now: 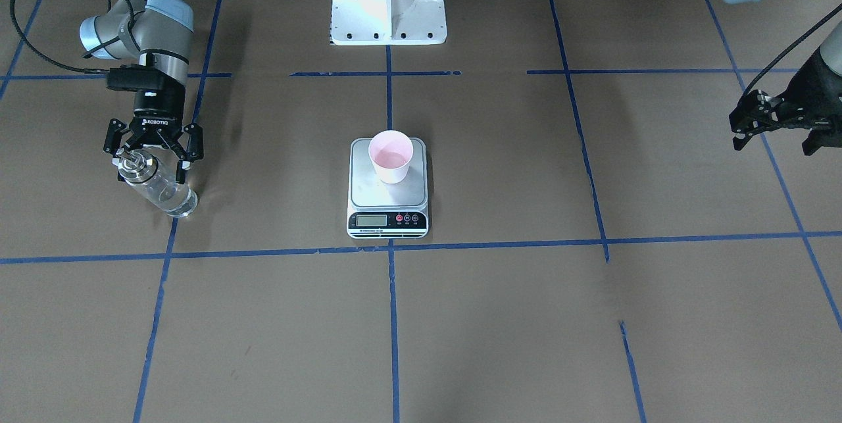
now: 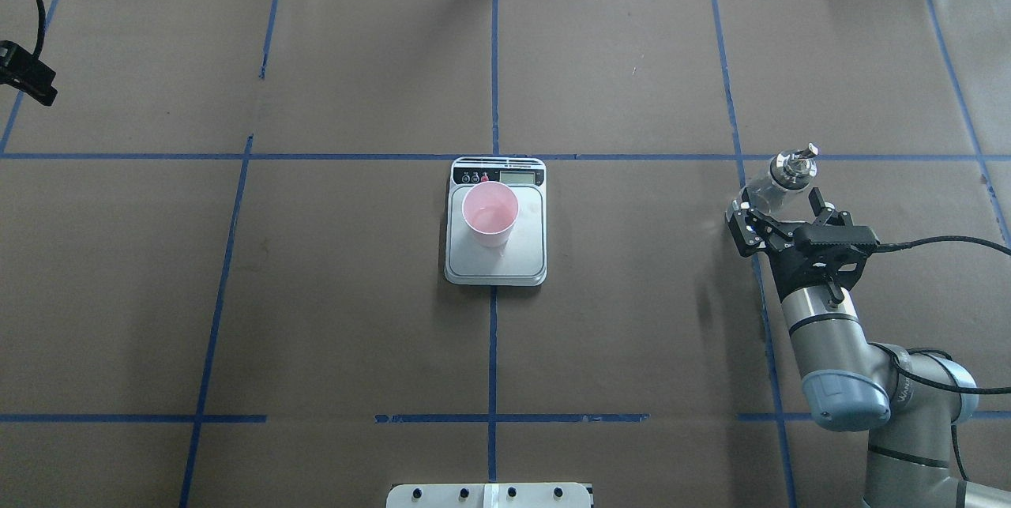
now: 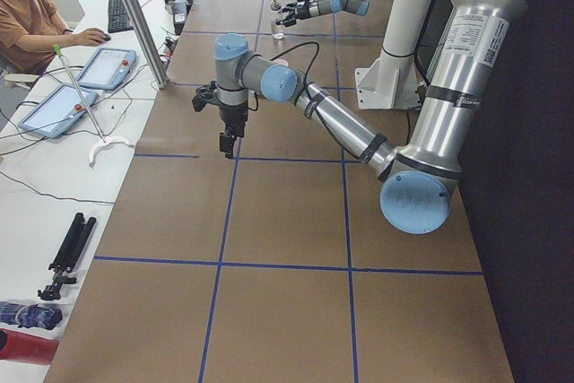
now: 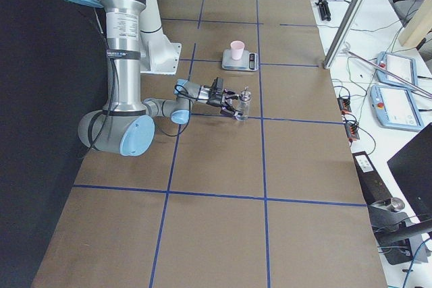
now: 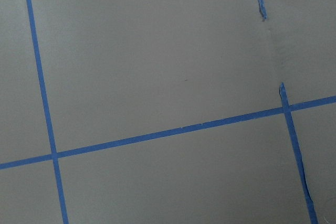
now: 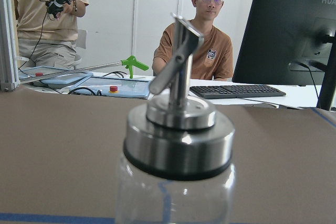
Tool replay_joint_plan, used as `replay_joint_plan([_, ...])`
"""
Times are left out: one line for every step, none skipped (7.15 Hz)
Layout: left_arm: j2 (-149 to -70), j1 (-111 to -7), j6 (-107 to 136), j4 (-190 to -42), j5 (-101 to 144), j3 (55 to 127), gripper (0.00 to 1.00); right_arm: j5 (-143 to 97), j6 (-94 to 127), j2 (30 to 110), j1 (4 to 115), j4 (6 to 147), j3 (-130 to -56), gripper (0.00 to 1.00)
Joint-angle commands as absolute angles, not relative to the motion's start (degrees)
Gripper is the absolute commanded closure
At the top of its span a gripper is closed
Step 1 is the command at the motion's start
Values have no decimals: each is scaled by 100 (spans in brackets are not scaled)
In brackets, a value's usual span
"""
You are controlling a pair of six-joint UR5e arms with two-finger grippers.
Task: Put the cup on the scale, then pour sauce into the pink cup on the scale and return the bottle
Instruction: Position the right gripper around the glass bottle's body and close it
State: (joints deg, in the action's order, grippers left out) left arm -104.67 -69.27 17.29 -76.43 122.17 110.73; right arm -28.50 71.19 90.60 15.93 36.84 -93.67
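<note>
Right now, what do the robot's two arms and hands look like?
Both arms, right arm and left arm, are silver-grey metal tubes with pale blue joint caps. The right hand and left hand are black two-finger units; the right one bears white ROBOTIQ lettering. A black cable runs to the right wrist.

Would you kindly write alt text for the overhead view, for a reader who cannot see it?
A pink cup stands on a kitchen scale at the middle of a brown table marked with blue tape lines. At the right, the right gripper is open around a small glass bottle standing on the table.
</note>
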Motion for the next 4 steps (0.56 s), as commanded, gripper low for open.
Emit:
replay_joint_plan([-10468,-6926,1731,-7620,12217,11074,0,-2926,7110,8878,1661,3691,-9221,0])
replay_joint_plan([-10468,-6926,1731,-7620,12217,11074,0,-2935,7110,8860,1679,3683,-9159,0])
replay_joint_plan([-10468,-6926,1731,-7620,12217,11074,0,-2953,7119,8859,1679,3683,-9158,0])
replay_joint_plan([-10468,-6926,1731,-7620,12217,11074,0,-3005,7110,8859,1714,3683,-9158,0])
